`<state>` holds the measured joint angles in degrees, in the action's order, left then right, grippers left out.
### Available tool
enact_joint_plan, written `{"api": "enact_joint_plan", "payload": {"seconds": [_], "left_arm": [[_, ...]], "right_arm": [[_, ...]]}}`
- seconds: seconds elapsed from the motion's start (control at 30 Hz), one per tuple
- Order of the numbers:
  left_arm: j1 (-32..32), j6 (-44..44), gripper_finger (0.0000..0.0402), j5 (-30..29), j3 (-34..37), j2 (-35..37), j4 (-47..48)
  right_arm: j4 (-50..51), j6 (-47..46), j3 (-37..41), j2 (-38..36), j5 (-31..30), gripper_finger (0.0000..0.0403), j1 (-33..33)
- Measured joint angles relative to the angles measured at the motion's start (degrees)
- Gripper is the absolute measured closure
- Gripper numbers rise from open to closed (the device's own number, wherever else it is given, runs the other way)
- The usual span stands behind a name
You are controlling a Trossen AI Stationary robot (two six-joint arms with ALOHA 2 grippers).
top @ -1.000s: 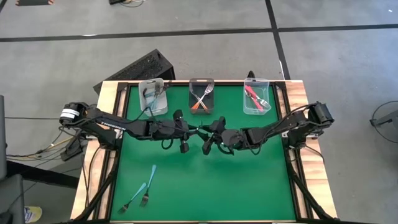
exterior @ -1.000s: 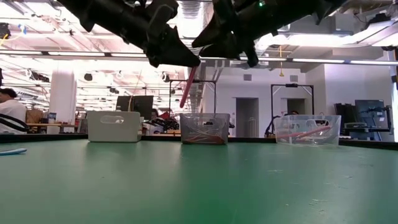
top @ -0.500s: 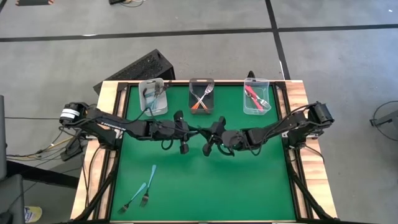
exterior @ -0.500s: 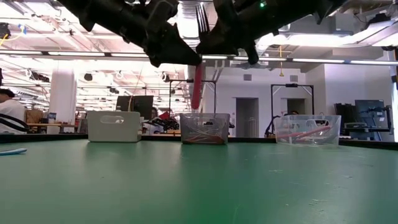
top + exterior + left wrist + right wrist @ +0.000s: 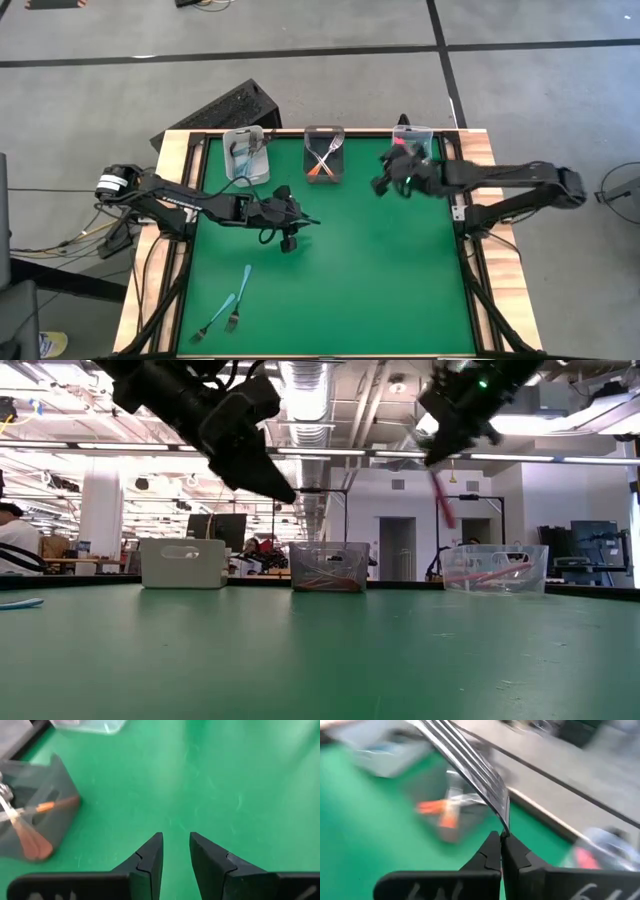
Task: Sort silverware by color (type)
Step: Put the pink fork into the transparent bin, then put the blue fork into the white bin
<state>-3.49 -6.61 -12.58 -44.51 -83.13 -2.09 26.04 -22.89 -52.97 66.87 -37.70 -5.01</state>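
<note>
Pink-handled fork (image 5: 440, 498) is hanging from the right claw (image 5: 392, 177), which is clamping its neck above the desk (image 5: 380, 280), just beside the clear bin (image 5: 412, 160) holding other pink forks. Left claw (image 5: 176, 851) is hovering empty over mid-desk with its fingers slightly apart. Two blue forks (image 5: 228, 305) are lying near the front left corner.

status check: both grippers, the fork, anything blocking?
Right gripper shut on pink fork, airborne near right bin. Left gripper open, empty, over mid-table. Two blue forks on mat. Nothing blocking.
</note>
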Motion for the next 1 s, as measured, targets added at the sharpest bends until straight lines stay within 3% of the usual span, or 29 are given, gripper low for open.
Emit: {"api": "enact_joint_plan", "payload": {"seconds": [0.23, 0.4, 0.57, 0.73, 1.0], "left_arm": [[0.0, -0.8, 0.0317, 0.3, 0.0, 0.0, 1.7], [-0.1, -2.1, 0.0317, 1.6, 0.0, 0.0, 3.6], [-0.2, -6.3, 0.0317, 5.6, 0.0, 0.0, 12.1], [-1.0, -10.7, 0.0317, 5.5, 0.0, 0.0, 19.1], [-6.7, -16.5, 0.0317, 3.1, 0.0, 0.2, 23.4]], "right_arm": [[9.3, 5.9, 0.0, -5.2, 0.0, 0.0389, -14.9], [14.4, 6.7, 0.0, -2.6, 4.5, 0.0388, -24.5], [17.6, 5.9, 0.0, 2.4, 8.4, 0.0374, -30.2], [17.8, 6.7, 0.0, 6.4, 9.7, 0.0321, -32.0], [16.3, 6.4, 0.0, 6.7, 9.2, 0.0195, -31.6]]}}
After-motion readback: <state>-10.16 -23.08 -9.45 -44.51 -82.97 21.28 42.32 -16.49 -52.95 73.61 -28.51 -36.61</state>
